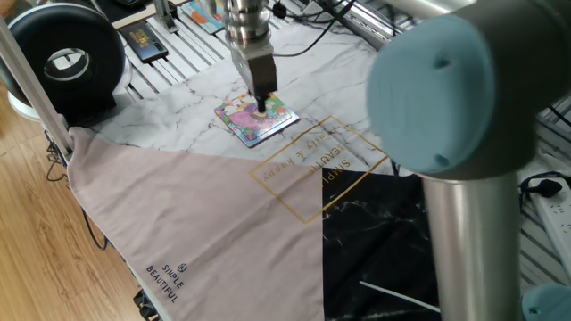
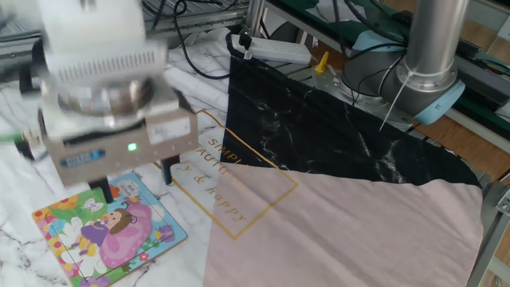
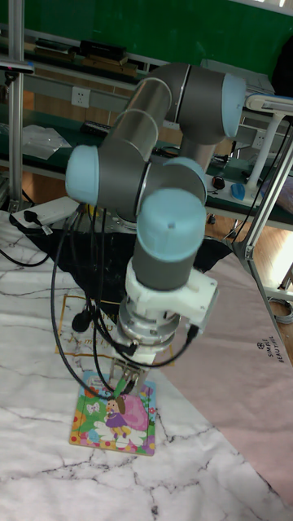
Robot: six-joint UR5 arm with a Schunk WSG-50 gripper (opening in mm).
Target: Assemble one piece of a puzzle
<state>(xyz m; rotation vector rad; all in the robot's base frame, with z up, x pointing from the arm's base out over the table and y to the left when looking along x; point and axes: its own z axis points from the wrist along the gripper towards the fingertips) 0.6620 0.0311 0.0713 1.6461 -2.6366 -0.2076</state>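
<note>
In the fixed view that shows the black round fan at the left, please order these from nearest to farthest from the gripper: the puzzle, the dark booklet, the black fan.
Measured from the gripper:
1. The puzzle, directly under the fingertips.
2. The dark booklet, up and left on the slatted surface.
3. The black fan, at the far left edge.
</note>
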